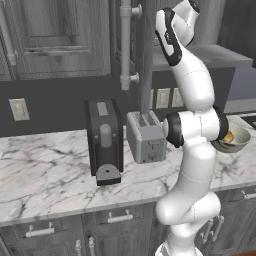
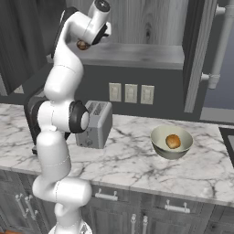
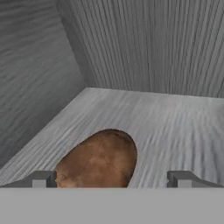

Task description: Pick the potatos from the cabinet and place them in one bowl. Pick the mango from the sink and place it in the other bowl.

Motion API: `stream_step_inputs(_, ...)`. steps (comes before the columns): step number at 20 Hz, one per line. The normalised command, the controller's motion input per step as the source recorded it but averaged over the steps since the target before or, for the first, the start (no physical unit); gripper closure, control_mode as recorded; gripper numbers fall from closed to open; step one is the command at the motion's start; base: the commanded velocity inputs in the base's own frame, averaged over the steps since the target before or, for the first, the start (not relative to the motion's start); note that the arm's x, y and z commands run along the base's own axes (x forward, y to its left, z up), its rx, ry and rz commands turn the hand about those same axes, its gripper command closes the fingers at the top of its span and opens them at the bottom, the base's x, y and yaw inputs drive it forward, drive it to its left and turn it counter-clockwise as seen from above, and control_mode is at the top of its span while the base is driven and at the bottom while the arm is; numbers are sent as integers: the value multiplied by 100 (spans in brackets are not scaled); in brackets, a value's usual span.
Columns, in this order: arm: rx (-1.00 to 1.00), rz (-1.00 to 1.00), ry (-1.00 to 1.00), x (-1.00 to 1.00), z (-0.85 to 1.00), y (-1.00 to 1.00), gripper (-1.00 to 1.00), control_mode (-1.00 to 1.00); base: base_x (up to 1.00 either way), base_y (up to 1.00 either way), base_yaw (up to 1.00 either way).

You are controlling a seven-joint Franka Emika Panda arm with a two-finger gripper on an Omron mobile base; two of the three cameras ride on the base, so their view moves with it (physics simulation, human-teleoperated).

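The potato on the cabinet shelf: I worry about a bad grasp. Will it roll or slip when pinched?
The potato looks rounded and lies loose on the flat shelf, so a nudge would probably roll it. Its skin looks rough and matte, likely grippy. The open gripper sits off-centre, so it may twist.

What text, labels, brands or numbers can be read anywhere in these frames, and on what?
None: no readable text in any view.
Toaster: plain front, no brand or dial marks legible.
Coffee machine: no label.
Wall outlets: blank plates.
Bowl and potato on the cabinet shelf: unmarked.
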Motion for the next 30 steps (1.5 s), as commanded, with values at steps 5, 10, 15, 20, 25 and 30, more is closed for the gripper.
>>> stream_step_inputs(5, 6, 1, -2, -2, 18, 0, -100, -100, 0, 0, 0)
stream_step_inputs(10, 2, 2, 0, 0, -3, 0, -100, -100, 0, 0, 0)
stream_step_inputs(15, 0, 5, 0, 0, -30, 0, -100, -100, 0, 0, 0)
stream_step_inputs(20, 0, 6, 0, 4, -14, 4, -100, -100, 0, 0, 0)
stream_step_inputs(25, 0, 5, 0, 11, -1, 20, -100, -100, 0, 0, 0)
stream_step_inputs(30, 0, 6, 0, 7, -23, 32, -100, -100, 0, 0, 0)
